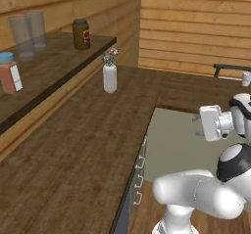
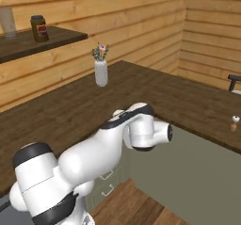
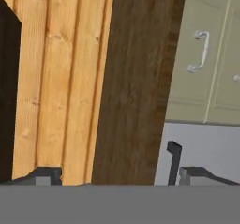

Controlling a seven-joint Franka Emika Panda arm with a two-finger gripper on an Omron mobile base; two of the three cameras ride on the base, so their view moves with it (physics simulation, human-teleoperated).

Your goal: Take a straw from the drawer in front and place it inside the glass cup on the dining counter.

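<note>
Dark-brown dining counter [image 3: 131, 82] lies ahead of the hand [image 3: 112, 174], seemingly.

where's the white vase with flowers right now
The vase stands upright on the dining counter, toward its far end near the wood wall; in the left base view the shelf with the dark jar is to its left.

Dining counter [image 1: 73, 145] broad, bare — sole obstacles a small shaker-like object toward right end and white vase [image 1: 110, 77], near shelf [image 1: 59, 61].
</note>
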